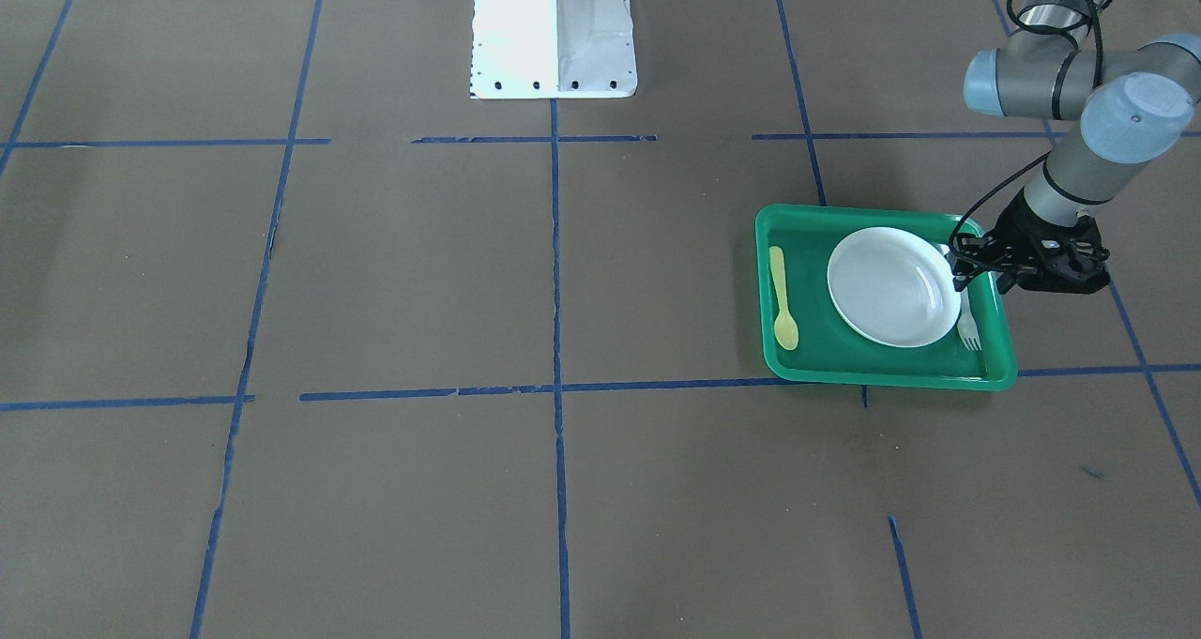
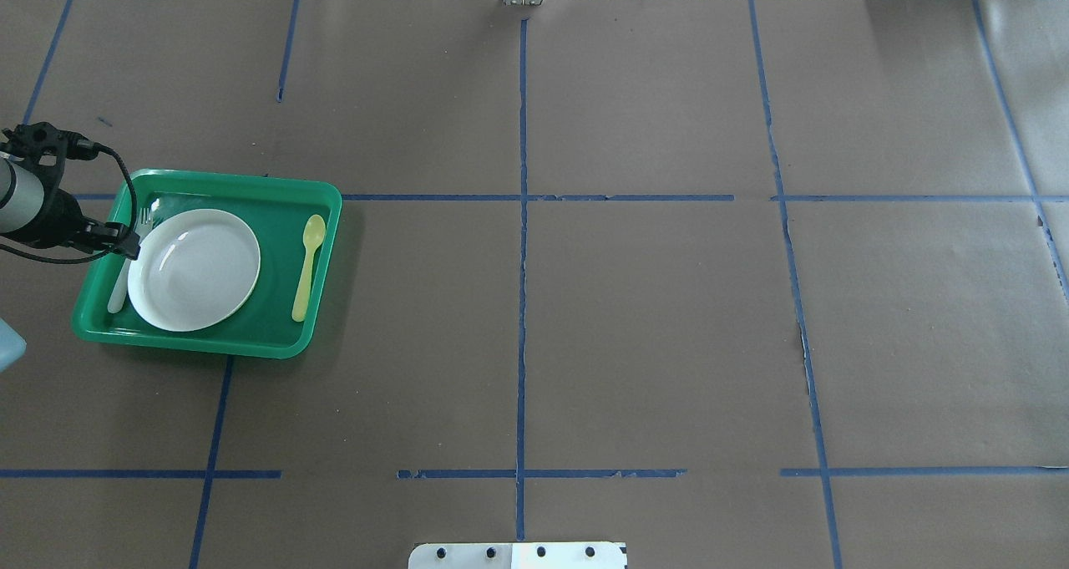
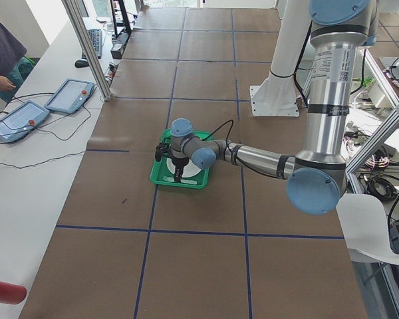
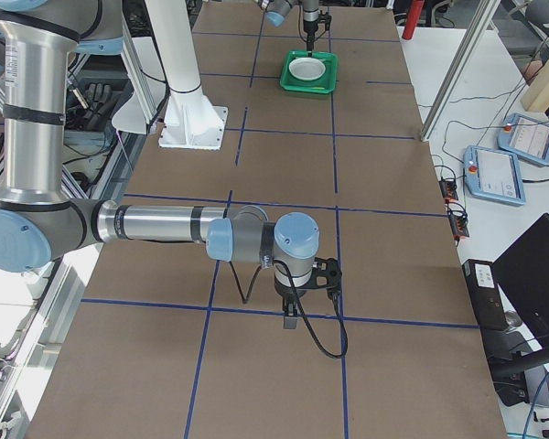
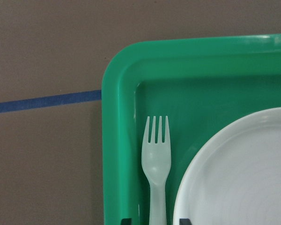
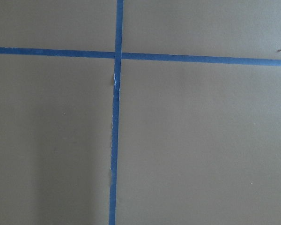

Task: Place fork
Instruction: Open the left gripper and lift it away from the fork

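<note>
The pale plastic fork (image 5: 155,164) lies flat in the green tray (image 5: 117,140), between the tray's rim and the white plate (image 5: 239,178), tines pointing away from the wrist camera. It also shows in the front view (image 1: 968,325) and the overhead view (image 2: 118,289). My left gripper (image 1: 962,278) hangs over the fork's handle end. Its two dark fingertips (image 5: 126,220) stand apart on either side of the handle without touching it, so it is open. My right gripper (image 4: 293,315) shows only in the exterior right view, low over bare table; I cannot tell its state.
A yellow spoon (image 2: 307,260) lies in the tray (image 2: 200,343) on the other side of the plate (image 2: 194,270). Blue tape lines cross the brown table. The robot's white base (image 1: 554,29) stands at mid-table edge.
</note>
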Controlling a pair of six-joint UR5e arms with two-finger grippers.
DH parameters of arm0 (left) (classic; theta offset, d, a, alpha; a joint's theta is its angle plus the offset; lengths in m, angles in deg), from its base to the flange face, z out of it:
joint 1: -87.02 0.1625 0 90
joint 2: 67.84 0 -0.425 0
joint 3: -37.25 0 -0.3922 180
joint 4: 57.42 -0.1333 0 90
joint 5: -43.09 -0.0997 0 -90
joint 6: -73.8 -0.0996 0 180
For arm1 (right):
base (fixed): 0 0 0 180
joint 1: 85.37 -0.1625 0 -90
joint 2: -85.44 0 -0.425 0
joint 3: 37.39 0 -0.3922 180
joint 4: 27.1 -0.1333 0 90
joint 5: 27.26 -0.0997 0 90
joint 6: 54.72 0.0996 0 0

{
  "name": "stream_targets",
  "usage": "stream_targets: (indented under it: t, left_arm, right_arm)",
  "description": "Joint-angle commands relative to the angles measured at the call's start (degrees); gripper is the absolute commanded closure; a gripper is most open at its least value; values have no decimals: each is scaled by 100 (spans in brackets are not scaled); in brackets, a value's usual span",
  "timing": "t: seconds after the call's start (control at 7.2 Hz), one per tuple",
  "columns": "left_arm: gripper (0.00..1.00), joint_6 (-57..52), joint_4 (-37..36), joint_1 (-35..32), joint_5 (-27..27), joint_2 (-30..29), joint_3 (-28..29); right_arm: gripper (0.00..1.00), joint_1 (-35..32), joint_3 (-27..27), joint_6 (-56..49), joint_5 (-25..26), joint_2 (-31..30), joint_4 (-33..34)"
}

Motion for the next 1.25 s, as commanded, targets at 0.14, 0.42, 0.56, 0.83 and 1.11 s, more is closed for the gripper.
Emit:
stream_targets:
  t: [0.14, 0.42, 0.56, 0.83, 1.11]
  left_arm:
    - [0, -1087, -122, -701, 444, -3, -287]
    - [0, -3100, -410, -1580, 490, -12, -296]
    - [0, -3744, -760, -2088, 830, -3, -296]
    - [0, -5064, -1891, -3038, 1123, -3, -252]
    - [0, -5043, -2810, -3359, 1481, 58, -139]
  right_arm:
    - [0, 0, 3, 0, 0, 0, 0]
    - [0, 0, 3, 0, 0, 0, 0]
    - [0, 0, 3, 0, 0, 0, 0]
    - [0, 0, 3, 0, 0, 0, 0]
    - [0, 0, 3, 0, 0, 0, 0]
